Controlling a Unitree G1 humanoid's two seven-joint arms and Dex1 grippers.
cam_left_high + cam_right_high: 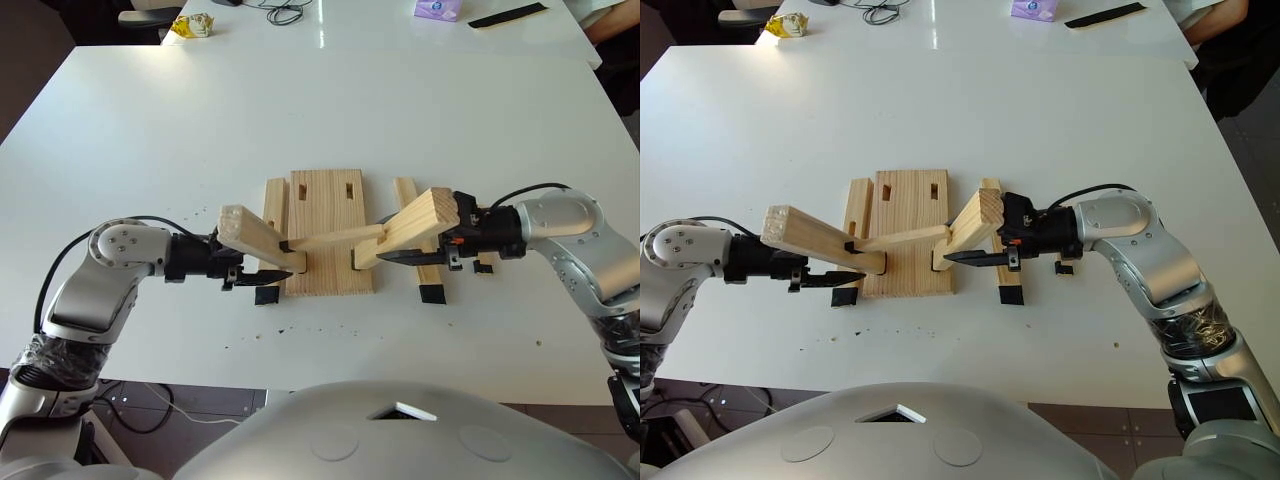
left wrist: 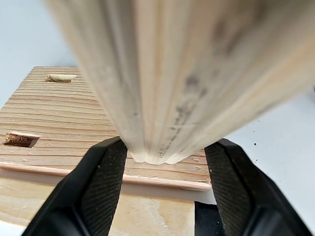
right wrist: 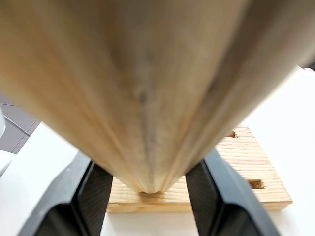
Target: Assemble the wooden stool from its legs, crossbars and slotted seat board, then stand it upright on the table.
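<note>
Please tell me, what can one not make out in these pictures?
Left wrist view: the left leg, held in the left gripper, covers much of the seat board.
Right wrist view: the right leg, in the right gripper, hides the crossbar.
Eye views: how deep the crossbar sits in each leg is too small to tell.

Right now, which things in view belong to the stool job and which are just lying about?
Job: pale slotted wooden seat board; one thick wooden leg in left gripper; another thick wooden leg in right gripper; thin wooden crossbar between them; two more wooden legs beside the board.
Lying about, far back: crumpled yellow wrapper; purple pack; flat black strip; dark cables.
</note>
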